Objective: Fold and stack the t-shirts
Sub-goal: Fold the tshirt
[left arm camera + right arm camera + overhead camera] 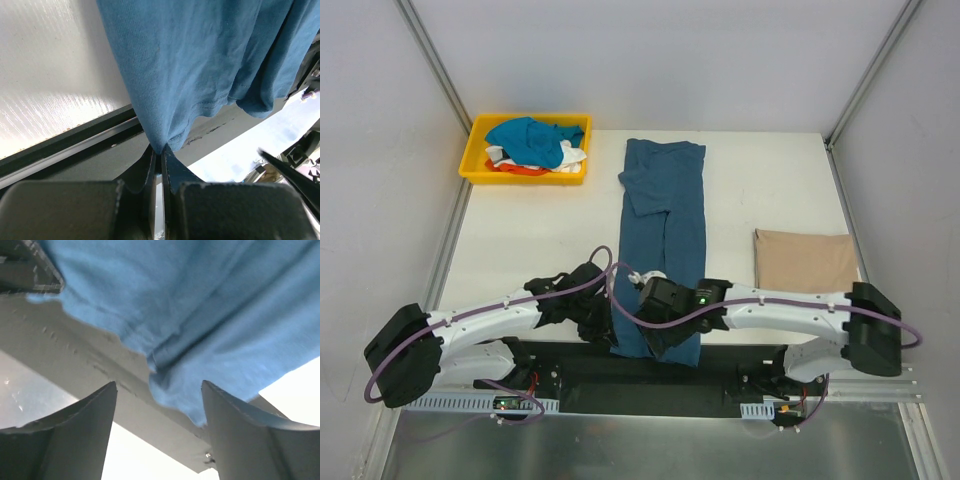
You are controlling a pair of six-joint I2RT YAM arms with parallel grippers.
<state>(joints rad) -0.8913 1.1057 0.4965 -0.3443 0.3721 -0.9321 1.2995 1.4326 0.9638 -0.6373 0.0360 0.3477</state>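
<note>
A large dark teal-blue t-shirt (pixel 663 230) lies as a long narrow strip down the middle of the table, its near end hanging over the front edge. My left gripper (pixel 605 325) is shut on its near hem corner (pixel 161 142). My right gripper (pixel 672 335) is open, its fingers (pixel 225 412) either side of the hanging hem (pixel 175 385) without pinching it. A folded tan-beige t-shirt (pixel 806 261) lies at the right. Bright blue (pixel 532 140), white and orange-red shirts are heaped in the yellow tray (pixel 478 160).
The yellow tray stands at the table's far left corner. The black base rail (pixel 650 375) runs along the near edge under both grippers. Grey enclosure walls and metal frame posts (pixel 440 60) bound the table.
</note>
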